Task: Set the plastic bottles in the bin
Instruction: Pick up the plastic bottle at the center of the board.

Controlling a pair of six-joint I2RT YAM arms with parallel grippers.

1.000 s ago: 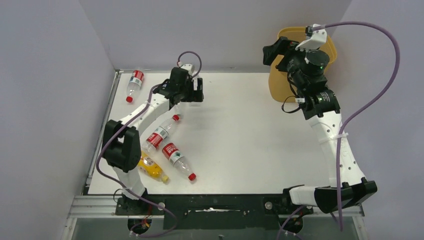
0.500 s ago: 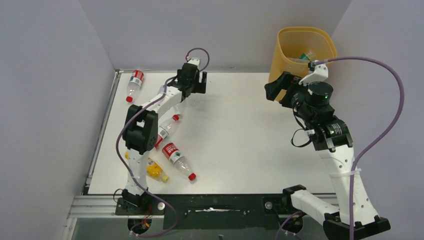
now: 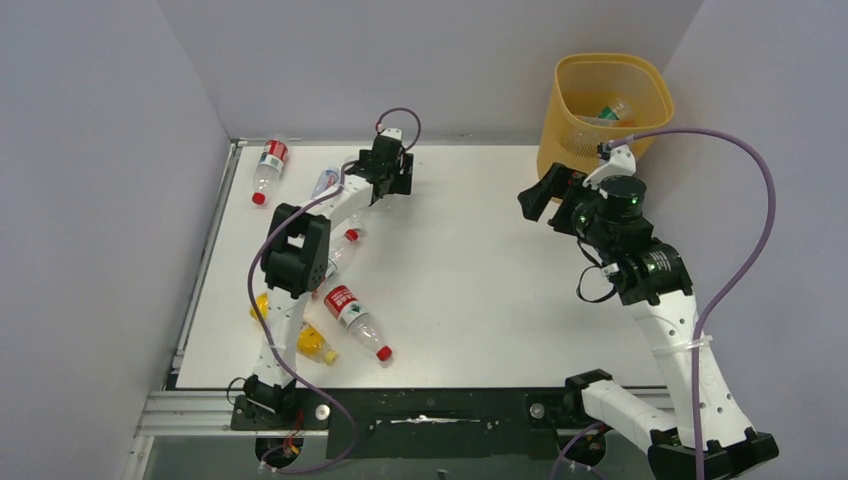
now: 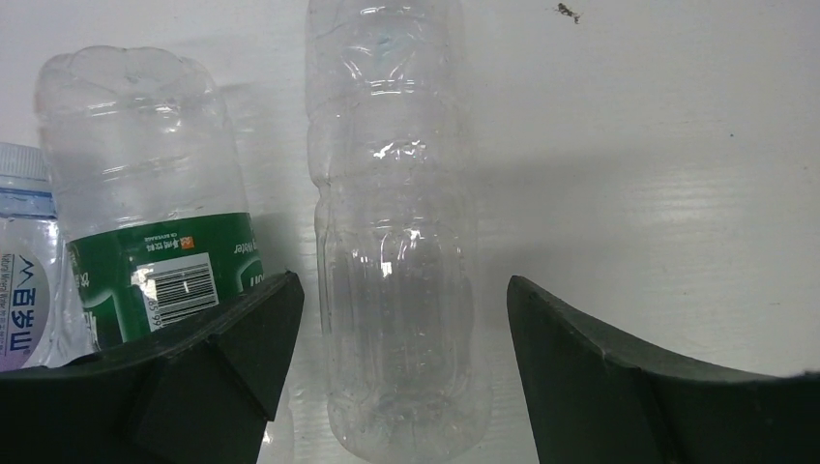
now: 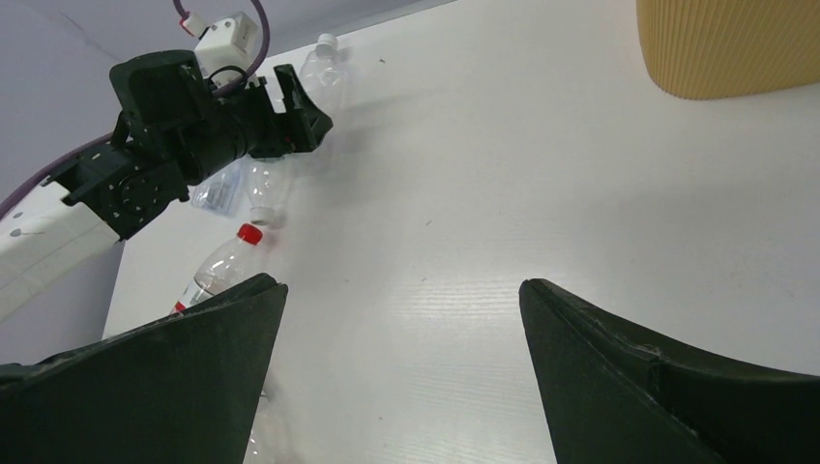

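Observation:
My left gripper (image 3: pixel 390 176) is low at the back of the table. In the left wrist view it (image 4: pixel 403 285) is open, its jaws straddling a clear unlabelled bottle (image 4: pixel 392 193) lying on the table, with a gap on each side. A green-labelled bottle (image 4: pixel 155 193) and a blue-labelled one (image 4: pixel 24 290) lie just left of it. My right gripper (image 3: pixel 535 195) hangs open and empty over the table in front of the yellow-orange bin (image 3: pixel 640 80), which holds bottles (image 3: pixel 605 112). Red-labelled bottles (image 3: pixel 352 318) (image 3: pixel 268 165) and an orange one (image 3: pixel 305 340) lie on the left.
The table's left edge has a metal rail (image 3: pixel 205 260), and grey walls close in the left and back. The right wrist view shows the left arm (image 5: pixel 193 135), a red-capped bottle (image 5: pixel 227 266) beside it and the bin's wall (image 5: pixel 725 48) at top right.
The right arm has come away from above the bin, down and left over the table. The left gripper has shifted slightly toward the back and its jaws have narrowed a little around the clear bottle.

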